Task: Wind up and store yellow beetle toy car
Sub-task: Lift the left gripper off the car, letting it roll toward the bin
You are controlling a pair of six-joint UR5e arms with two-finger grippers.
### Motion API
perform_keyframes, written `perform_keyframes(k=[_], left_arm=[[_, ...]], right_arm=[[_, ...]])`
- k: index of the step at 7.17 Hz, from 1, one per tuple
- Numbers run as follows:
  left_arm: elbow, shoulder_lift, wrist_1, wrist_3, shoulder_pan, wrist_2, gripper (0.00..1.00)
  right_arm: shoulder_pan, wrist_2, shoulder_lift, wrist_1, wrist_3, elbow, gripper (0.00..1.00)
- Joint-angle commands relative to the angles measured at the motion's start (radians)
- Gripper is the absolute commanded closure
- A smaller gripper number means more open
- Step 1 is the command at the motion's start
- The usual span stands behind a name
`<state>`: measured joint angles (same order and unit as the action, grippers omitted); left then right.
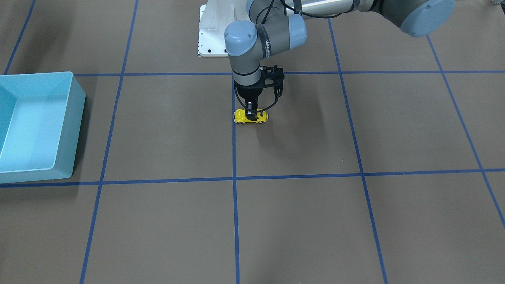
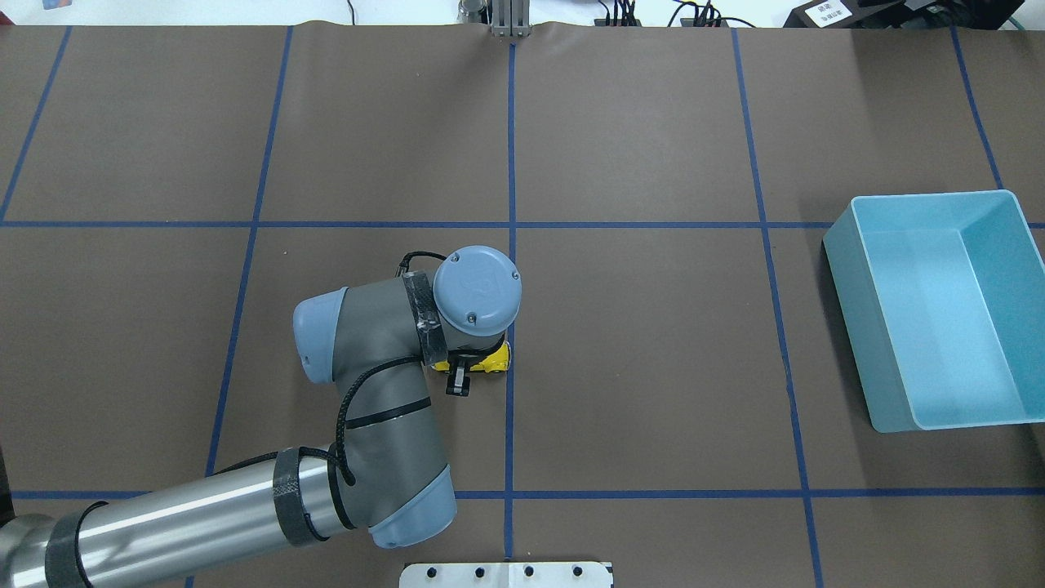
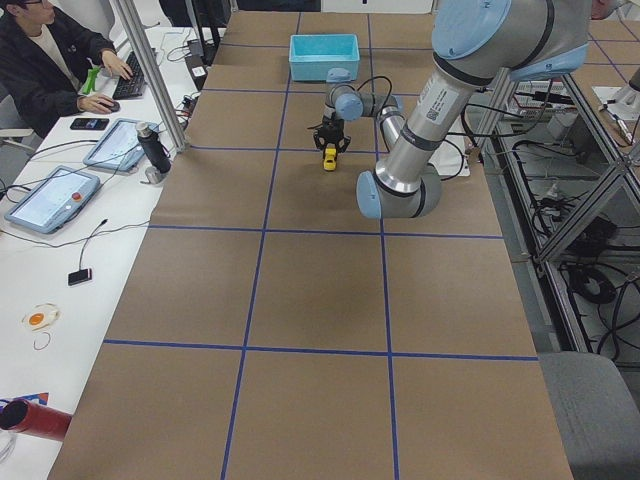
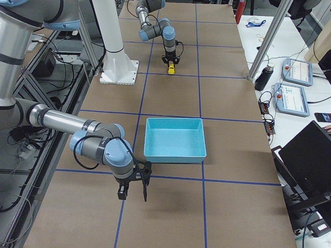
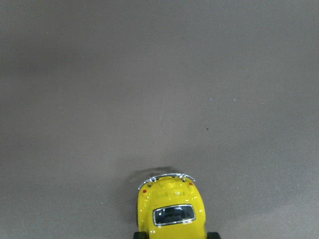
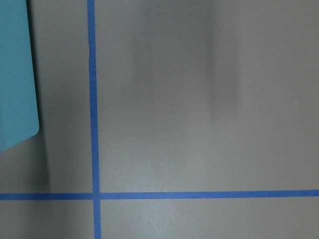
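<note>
Straddling the car (image 1: 261, 117) across its width, the left gripper (image 1: 251, 115) hangs straight down over the middle of the tabletop (image 1: 300, 221); one finger sits on the robot's side of the body and the other on the operators' side; they look pressed onto the flanks, pinching the car, though the contact is too small to see sharply; the wheels appear to rest on the tabletop.

The car's long axis runs along the tabletop's length, crosswise to the line on which the fingers close, with one end at the central tape line (image 1: 234, 157); this is the relation that matters, since winding, as I judge it, means dragging the car along that axis with the wheels pressed down, and a grip across the short axis suits that. The left wrist view shows one end of the car, with a small window and a chrome bumper; which end faces the bin (image 2: 849, 327) I cannot tell.

The bin lies well apart on the robot's right, roughly in line with the long axis; the right gripper (image 4: 133, 198) hovers just beside it, far nearer to it than the left; its fingers are spread, as the one side view that shows them makes out. Storing is not yet done.
</note>
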<state>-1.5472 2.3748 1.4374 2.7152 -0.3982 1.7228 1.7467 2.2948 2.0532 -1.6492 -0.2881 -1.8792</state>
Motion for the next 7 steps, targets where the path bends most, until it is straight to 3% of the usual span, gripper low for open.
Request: perform_keyframes(k=[1, 7], left_arm=[[-0.004, -0.008, 0.0, 0.0, -0.004, 0.0, 0.86], [-0.017, -0.026, 0.0, -0.043, -0.019, 0.001, 0.87]], right_arm=[[0.001, 0.0, 0.002, 0.0, -0.005, 0.0, 0.0], [0.002, 0.0, 0.008, 0.0, -0.005, -0.003, 0.0]])
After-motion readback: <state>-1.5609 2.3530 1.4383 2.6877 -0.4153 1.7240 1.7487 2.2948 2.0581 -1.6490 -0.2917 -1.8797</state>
